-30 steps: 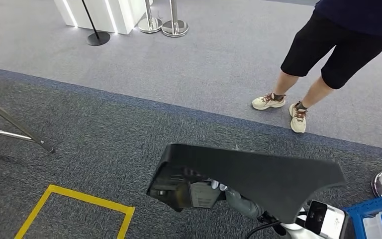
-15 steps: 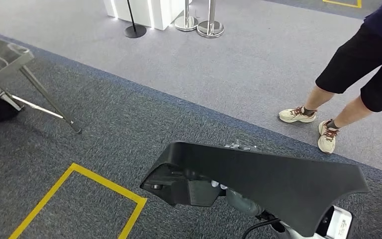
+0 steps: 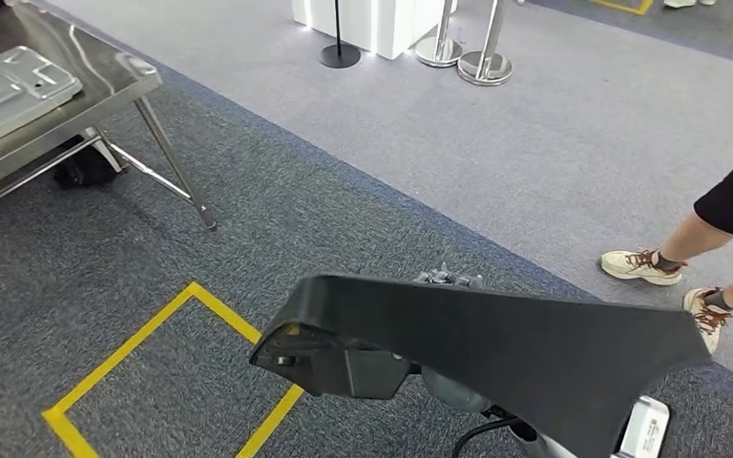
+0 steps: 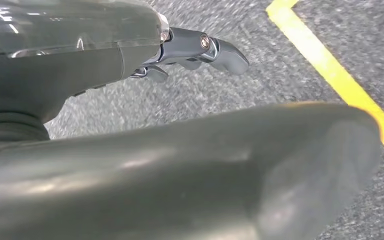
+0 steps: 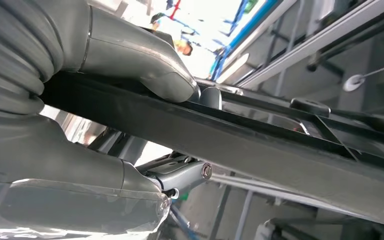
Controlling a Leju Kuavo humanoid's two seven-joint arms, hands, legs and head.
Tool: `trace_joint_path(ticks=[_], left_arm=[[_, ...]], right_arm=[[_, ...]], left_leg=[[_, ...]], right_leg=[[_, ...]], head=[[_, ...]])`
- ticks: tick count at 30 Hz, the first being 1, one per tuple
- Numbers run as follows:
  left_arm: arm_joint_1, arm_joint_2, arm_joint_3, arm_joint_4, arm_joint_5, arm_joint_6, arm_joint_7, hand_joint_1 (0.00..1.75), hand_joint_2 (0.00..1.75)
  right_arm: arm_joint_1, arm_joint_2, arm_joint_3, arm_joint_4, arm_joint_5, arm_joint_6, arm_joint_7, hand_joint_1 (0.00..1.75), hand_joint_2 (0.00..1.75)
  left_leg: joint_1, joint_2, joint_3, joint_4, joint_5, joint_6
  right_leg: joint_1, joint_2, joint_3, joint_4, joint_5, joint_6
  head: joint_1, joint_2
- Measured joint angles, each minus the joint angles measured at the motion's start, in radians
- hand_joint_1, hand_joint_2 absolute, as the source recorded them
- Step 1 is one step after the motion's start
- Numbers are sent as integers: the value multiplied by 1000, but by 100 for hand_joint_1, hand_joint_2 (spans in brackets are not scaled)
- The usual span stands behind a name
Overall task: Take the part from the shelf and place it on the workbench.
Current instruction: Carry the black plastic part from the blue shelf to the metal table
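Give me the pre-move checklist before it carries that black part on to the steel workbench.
1. Right hand grips the black part: ok.
2. Left hand supports the part: no; its fingers show over bare carpet, away from the part.
3. Workbench in sight: ok, ahead to the left.
4. Bare spot on the bench: cannot tell; a grey tray sits there.
5. Person off the path: ok, to the right.

One large black part (image 3: 525, 348), a broad flat panel. One steel bench (image 3: 105, 72) at the far left, with one grey metal plate (image 3: 10, 84) lying on it. One near yellow taped square (image 3: 177, 382) on the carpet, and parts of two more at the far right. One black post base (image 3: 340, 55) and two chrome post bases (image 3: 463, 57) by one white plinth (image 3: 382, 19). One person, seen as two legs with two pale sneakers (image 3: 641, 266). Two robot hands: one left hand (image 4: 130, 55), one right hand (image 5: 80, 100).
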Motion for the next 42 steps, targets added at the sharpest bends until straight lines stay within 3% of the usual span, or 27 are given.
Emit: trace_joint_path(ticks=[2,3,5,7,9,10,12,14,15,17,18,20,22,23,24,25,27,29,31,33,34,35,37,39,40,41,42], left_arm=[[3,0,1,0,0,0,0,0,0],[6,-1,1,0,0,0,0,0,0],[7,-2,2,0,0,-1,0,0,0],[2,-3,2,0,0,-2,0,0,0],[1,-4,2,0,0,-3,0,0,0],[3,-4,2,0,0,-3,0,0,0],[6,-4,2,0,0,-3,0,0,0],[4,-4,2,0,0,-3,-1,0,0],[3,-4,1,0,0,-4,-1,0,0],[5,-4,2,0,-1,-5,-4,0,0],[8,-4,2,0,-1,-6,-5,0,0],[8,-4,2,0,0,-6,-7,0,0],[3,-4,2,0,0,-6,-7,0,0],[1,-4,2,0,0,-7,-7,0,0],[0,-4,2,0,0,-7,-7,0,0],[0,-4,2,0,0,-7,-7,0,0],[1,-4,2,0,0,-8,-7,0,0],[-1,-6,2,0,0,-10,-7,0,0],[-1,-8,2,0,0,-11,-8,0,0],[3,-6,3,0,0,-12,-7,0,0],[5,-6,3,0,0,-11,-7,0,0],[5,-6,3,0,0,-11,-6,0,0],[2,-7,3,1,0,-11,-6,0,0],[-1,-6,3,1,0,-11,-6,0,0],[1,-6,3,1,0,-12,-5,0,0],[3,-6,3,1,0,-12,-5,0,0],[5,-6,3,1,0,-11,-5,0,0]], right_arm=[[-3,5,1,0,0,0,1,175,175],[-5,8,2,0,0,0,1,175,175],[-8,16,4,0,0,0,1,175,175],[-9,20,5,2,1,1,1,175,175],[-8,21,7,5,1,2,2,175,175],[-8,22,8,6,1,2,2,175,175],[-8,24,9,8,1,3,2,175,175],[-10,26,10,8,1,3,2,175,175],[-10,27,10,8,1,3,2,175,175],[-12,28,11,8,1,4,1,175,175],[-13,28,12,8,1,5,1,175,175],[-14,28,12,9,0,6,0,175,175],[-14,28,12,12,-1,8,-2,175,175],[-13,27,12,14,-1,8,-2,175,175],[-13,27,12,18,-2,9,-1,175,175],[-13,27,12,20,-4,9,0,175,175],[-16,27,13,24,-8,10,4,175,175],[-22,28,13,25,-12,11,8,175,175],[-27,28,13,27,-15,12,13,175,175],[-33,28,13,29,-18,15,16,175,175],[-35,28,13,30,-20,18,17,175,175],[-36,28,13,30,-23,20,16,175,175],[-35,27,13,30,-29,22,15,175,175],[-32,26,13,31,-33,23,13,175,175],[-30,25,13,32,-34,23,13,175,175],[-29,24,13,33,-35,23,12,175,175],[-28,22,13,33,-37,23,10,175,175]], left_leg=[[4,-22,-7,-3,3,-14],[5,-14,-8,-1,1,-19],[2,44,-31,47,-30,-29],[3,105,-89,167,-93,-38],[8,117,-140,267,-127,-45],[9,120,-140,268,-117,-47],[11,140,-81,158,-54,-48],[4,176,-15,32,-10,-37],[1,185,0,2,-3,-29],[-2,171,0,-6,-4,-13],[-1,160,1,-9,-3,-7],[2,139,6,-15,2,5],[3,118,7,-17,4,12],[2,105,6,-17,5,14],[1,91,6,-16,5,14],[0,76,6,-14,4,14],[-1,46,7,-10,4,13],[0,19,4,-5,3,9],[4,-4,-3,-5,4,-2],[7,-25,-9,-9,8,-16],[5,-12,-12,-4,3,-21],[2,14,-22,17,-12,-25],[0,85,-71,124,-72,-33],[6,114,-132,247,-122,-40],[9,119,-143,268,-121,-44],[11,124,-132,247,-101,-47],[14,133,-102,190,-67,-49]], right_leg=[[2,-11,3,-7,-1,-6],[2,-23,7,-13,1,-13],[0,-52,16,-26,4,-26],[5,-84,21,-30,3,-35],[7,-115,22,-29,-1,-36],[8,-129,23,-29,-3,-35],[8,-155,28,-29,-8,-30],[13,-177,35,-27,-14,-21],[15,-186,38,-27,-17,-15],[18,-203,42,-27,-20,-5],[16,-203,44,-25,-24,1],[9,-163,30,18,-55,11],[5,-106,-27,137,-116,15],[5,-94,-63,206,-141,16],[5,-87,-91,253,-150,16],[5,-85,-102,266,-140,14],[5,-70,-69,175,-69,7],[3,-20,-15,44,-10,-2],[5,6,6,-10,0,-6],[5,-17,11,-20,4,-12],[2,-29,16,-27,6,-17],[-1,-44,22,-36,9,-22],[-1,-76,29,-45,10,-30],[2,-108,30,-44,7,-32],[2,-122,30,-44,5,-31],[2,-136,32,-43,3,-29],[1,-148,34,-40,-1,-26]], head=[[0,0],[0,0],[0,0],[0,0],[0,0],[0,0],[0,0],[0,0],[0,0],[0,0],[0,0],[0,0],[0,0],[0,0],[0,0],[0,0],[0,0],[0,0],[0,0],[0,0],[0,0],[0,0],[0,0],[0,0],[0,0],[0,0],[0,0]])
